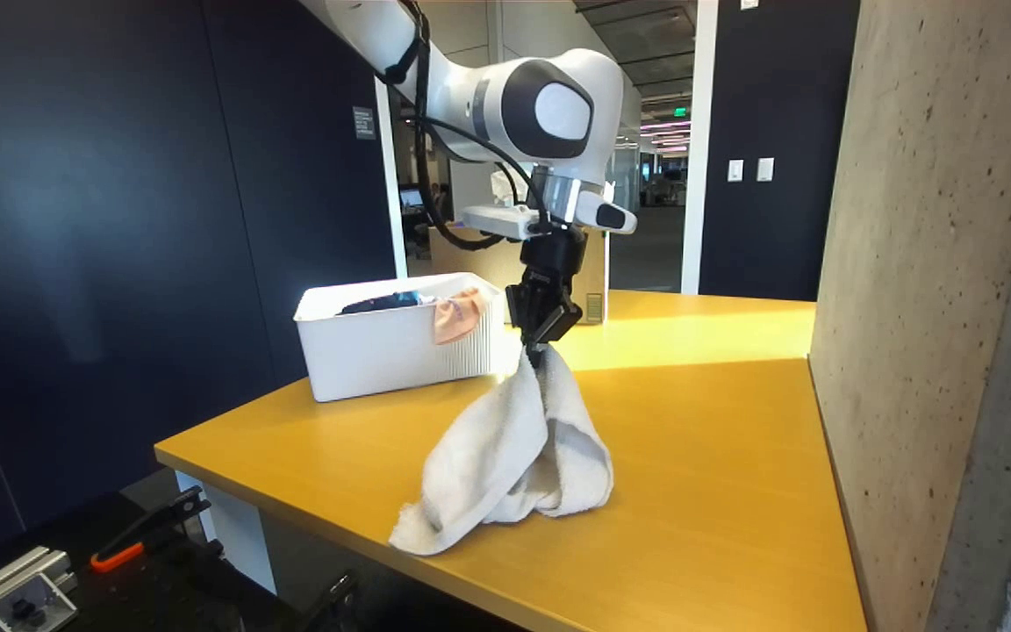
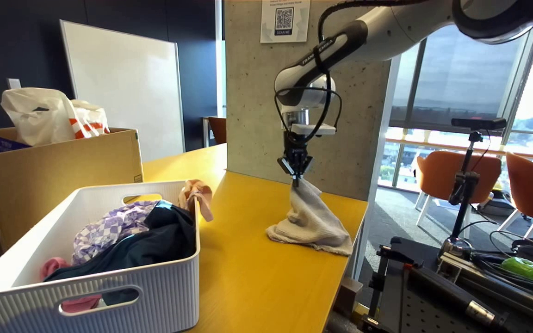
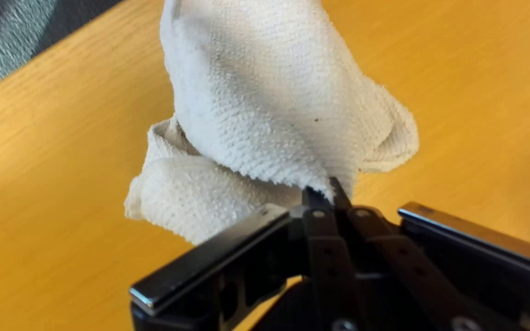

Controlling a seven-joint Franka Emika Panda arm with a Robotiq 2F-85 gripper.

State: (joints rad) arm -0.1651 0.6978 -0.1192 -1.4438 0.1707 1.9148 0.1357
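tool (image 2: 296, 181) pinching towel (image 1: 492, 461) near its edge, so it hangs peaked, bench (image 1: 699, 474) propping its lower folds.

The towel (image 1: 497, 465) near an edge of the table (image 1: 716, 465) is off-white with two dark specks. The table is golden yellow, streaked with wood grain. The gripper (image 2: 296, 180) is black, the arm (image 2: 400, 30) white with dark grey panels. The bin (image 2: 169, 296) is white, patterned with fine vertical ribs; in it are a lilac-and-white checked cloth (image 2: 111, 229), a near-black cloth (image 2: 155, 243) with pale-blue touches and a pink cloth (image 2: 53, 266). Over its rim, by a corner, hangs a peach cloth (image 2: 195, 189). The box (image 2: 63, 175) is brown, the bags (image 2: 40, 122) white with orange-red bars, the pillar (image 2: 257, 115) speckled grey-beige.
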